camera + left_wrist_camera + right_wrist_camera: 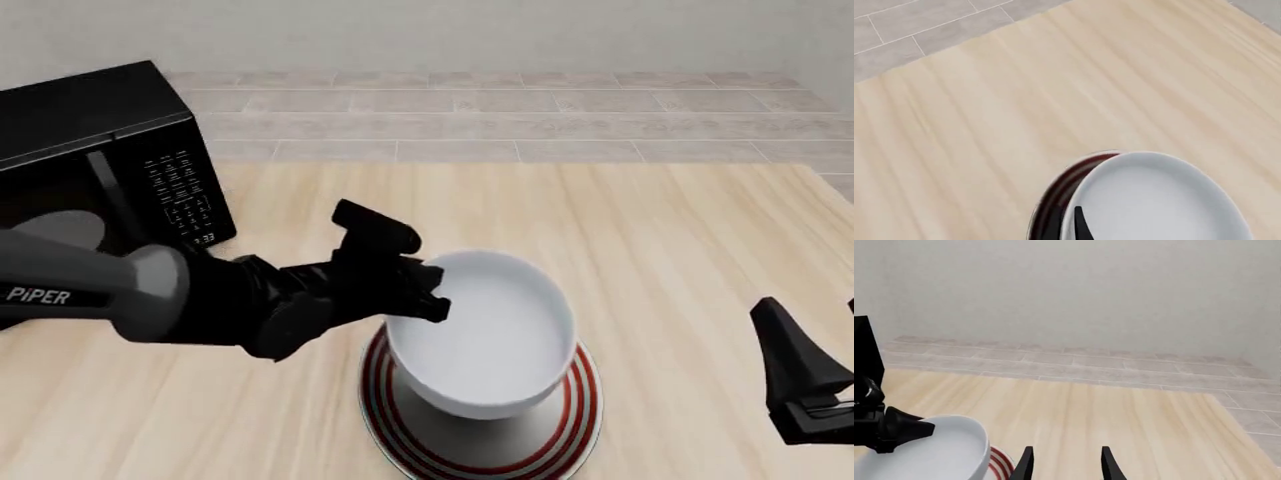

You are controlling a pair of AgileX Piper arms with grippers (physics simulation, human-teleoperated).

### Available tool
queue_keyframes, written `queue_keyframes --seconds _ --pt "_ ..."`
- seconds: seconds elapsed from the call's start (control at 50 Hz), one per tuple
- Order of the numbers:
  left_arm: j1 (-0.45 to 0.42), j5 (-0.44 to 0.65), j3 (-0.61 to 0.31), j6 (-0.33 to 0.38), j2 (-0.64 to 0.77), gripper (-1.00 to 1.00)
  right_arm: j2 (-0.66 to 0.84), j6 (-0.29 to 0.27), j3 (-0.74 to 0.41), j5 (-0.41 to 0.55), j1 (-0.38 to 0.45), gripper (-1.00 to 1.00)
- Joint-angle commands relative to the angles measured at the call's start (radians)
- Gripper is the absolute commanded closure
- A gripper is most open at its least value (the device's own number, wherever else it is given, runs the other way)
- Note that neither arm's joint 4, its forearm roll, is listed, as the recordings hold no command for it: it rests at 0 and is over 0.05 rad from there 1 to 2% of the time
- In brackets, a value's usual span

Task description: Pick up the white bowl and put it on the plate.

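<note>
Left arm's fingers [430, 292] are clamped on the far-left rim of the white bowl [487, 335], one finger [1083, 226] showing inside the bowl in the left wrist view. The right arm's fingers [1063, 465] are spread apart with nothing between them, hanging over bare wood at the right side.

Going big to small: the desk [667, 250] is light wood grain with a grey tiled floor beyond its far edge. At the far left corner sits a black microwave [107, 150] with its keypad facing the right. The left arm [120, 290], grey and black with "PiPER" printed on it, reaches in from the left across to the bowl.

Then the plate [561, 435], flat with red rings, near the front middle of the desk. The bowl is directly over it, tipped a little, and covers most of it so only the ringed edge shows around it. Can't tell if the bowl's base is actually touching the plate or just above it.
</note>
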Motion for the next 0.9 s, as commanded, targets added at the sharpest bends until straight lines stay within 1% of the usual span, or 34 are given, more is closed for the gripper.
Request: queue_keyframes --seconds 0.02,0.14,0.4,0.58,0.66,0.7,0.8,0.9 --pt "-0.012 -0.024 -0.006 -0.009 0.03 1.0 -0.007 0.003 0.0 0.008 0.001 -1.0" --pt "-0.023 -0.031 -0.011 -0.013 0.053 1.0 -0.014 0.004 0.0 0.014 -0.002 -1.0" --pt "-0.015 -0.044 -0.015 -0.018 0.091 1.0 -0.03 0.009 0.0 0.027 0.001 -1.0" --pt "-0.012 -0.057 -0.014 -0.008 0.118 1.0 -0.045 0.015 0.0 0.036 0.003 -1.0" --pt "-0.011 -0.06 -0.012 -0.003 0.119 1.0 -0.045 0.015 0.0 0.037 0.005 -1.0" --pt "-0.009 -0.059 -0.015 -0.013 0.124 1.0 -0.051 0.015 0.0 0.042 0.005 -1.0" --pt "-0.005 -0.065 -0.014 0.002 0.132 1.0 -0.045 0.015 0.0 0.036 0.003 -1.0" --pt "-0.009 -0.063 -0.012 -0.001 0.127 1.0 -0.043 0.016 0.0 0.035 0.005 -1.0"
